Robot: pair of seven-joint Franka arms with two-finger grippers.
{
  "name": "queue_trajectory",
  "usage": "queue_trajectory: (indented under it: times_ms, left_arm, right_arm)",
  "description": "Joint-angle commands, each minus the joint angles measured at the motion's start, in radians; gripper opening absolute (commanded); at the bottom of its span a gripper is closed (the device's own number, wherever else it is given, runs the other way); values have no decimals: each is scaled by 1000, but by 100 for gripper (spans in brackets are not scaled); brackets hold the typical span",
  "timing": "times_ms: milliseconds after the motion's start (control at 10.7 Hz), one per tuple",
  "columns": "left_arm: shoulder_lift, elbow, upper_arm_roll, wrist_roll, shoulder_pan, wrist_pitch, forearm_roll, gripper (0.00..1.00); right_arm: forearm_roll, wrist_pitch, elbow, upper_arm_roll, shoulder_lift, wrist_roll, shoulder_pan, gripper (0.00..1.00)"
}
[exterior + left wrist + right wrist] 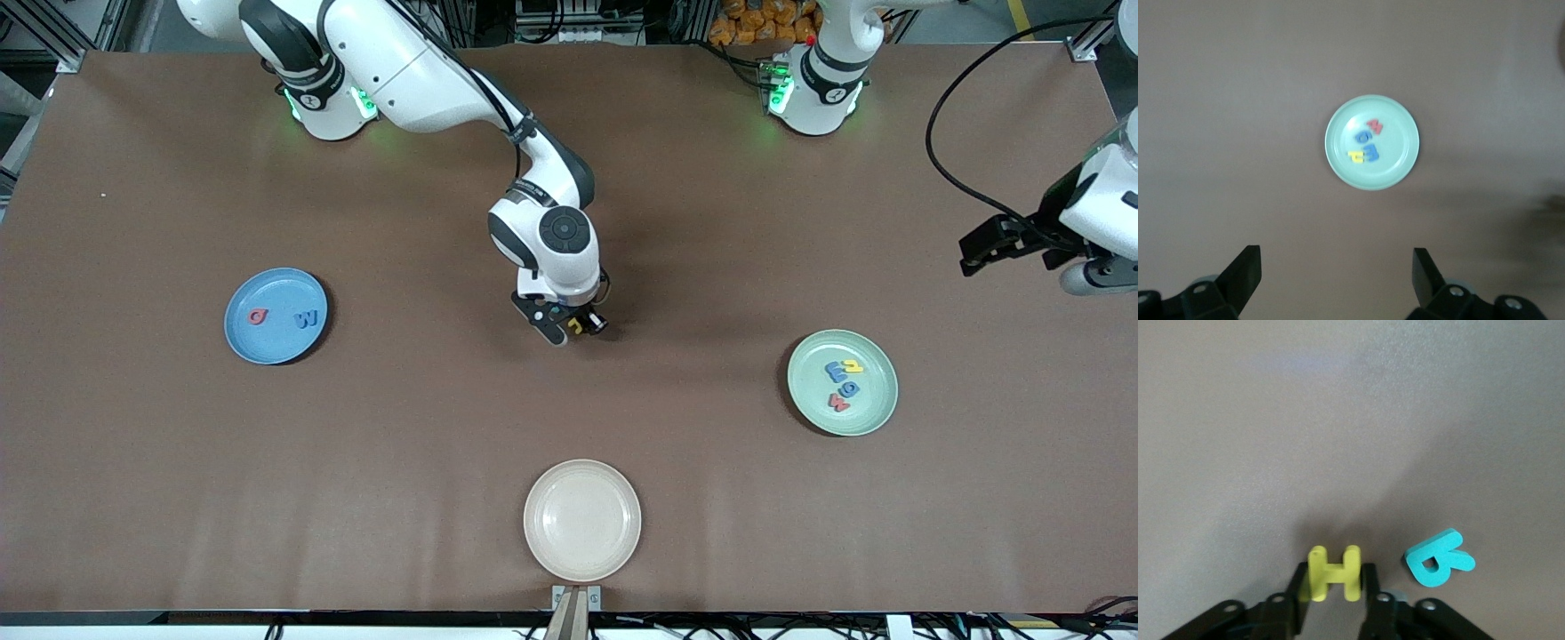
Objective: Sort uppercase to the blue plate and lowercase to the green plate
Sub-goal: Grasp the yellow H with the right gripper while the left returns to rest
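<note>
**Yellow H pinched at table centre, blue plate is next**

Nearest the front camera sits the round cream plate (581, 521), empty; ignore it. At mid-table your right gripper (569, 327) is pinching the straight-barred yellow foam H (1333, 573) by its two uprights, down at the tabletop. Lift straight up so you don't nudge the teal foam R (1439, 559) lying just beside it, then carry the H toward nine o'clock.

The round sky-blue plate (276, 342) there holds the red foam Q (257, 316) and blue foam W (308, 318), well apart; release between them.

The pale green plate (876, 404) at three o'clock holds four lowercase letters, clustered. Your left gripper (1337, 277) waits high over that end, fingers spread.
</note>
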Motion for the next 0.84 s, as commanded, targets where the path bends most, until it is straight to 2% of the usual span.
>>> queue_trajectory:
  times_ms: [0,188,469,563,751]
  left_arm:
    - [-36,-13,10,20,-2,-40,-22,100]
    - [-38,8,21,19,-7,-58,-24,100]
    - [-30,43,30,17,5,-66,-27,100]
    - [-30,45,30,8,1,-67,-36,100]
    - [-21,65,34,13,10,-67,-40,100]
  right_arm:
    - [-29,5,19,-1,17,-7,2,34]
    - [-29,-1,20,-1,16,-29,1,28]
    - [-31,-8,20,-1,7,-53,-8,28]
    - [-31,-61,25,0,-4,-103,-26,28]
    - [-22,-185,31,43,-35,-261,-120,28]
